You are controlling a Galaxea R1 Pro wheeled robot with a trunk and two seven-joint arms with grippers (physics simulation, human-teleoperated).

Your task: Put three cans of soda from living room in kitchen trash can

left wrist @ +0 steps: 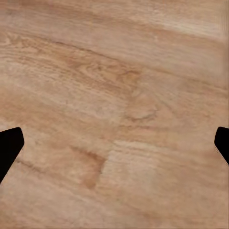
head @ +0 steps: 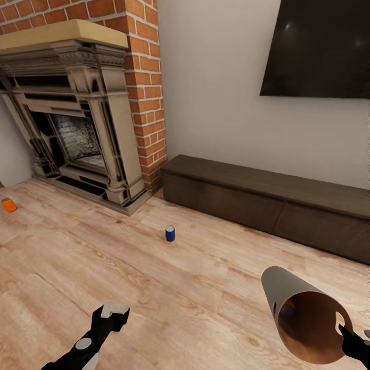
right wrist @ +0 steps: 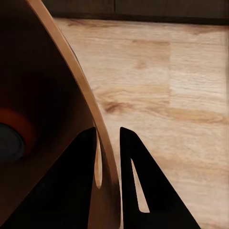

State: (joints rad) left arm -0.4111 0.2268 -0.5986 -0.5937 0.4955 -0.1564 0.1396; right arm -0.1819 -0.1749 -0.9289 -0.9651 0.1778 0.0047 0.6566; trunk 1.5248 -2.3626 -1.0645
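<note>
The right gripper (right wrist: 109,157) pinches the bin (head: 288,298) by its rim, one finger inside the wall and one outside, beside the handle cut-out; the bin hangs tilted, mouth toward the robot. An orange can (right wrist: 12,136) lies deep inside it, well beyond the fingertips. The left gripper (head: 114,310) is spread wide and holds nothing, with bare floor (left wrist: 114,95) between its fingers. The blue can (head: 170,233) stands upright on the floor well ahead of the left fingers, and a second orange can (head: 8,205) sits far off to their left, near the fireplace (head: 77,128). The risk, as I judge it, lies in the thin rim grip: the tilted bin could swing or slip if the base moves sharply, but with the mouth tipped up the can inside is unlikely to roll out.
</note>
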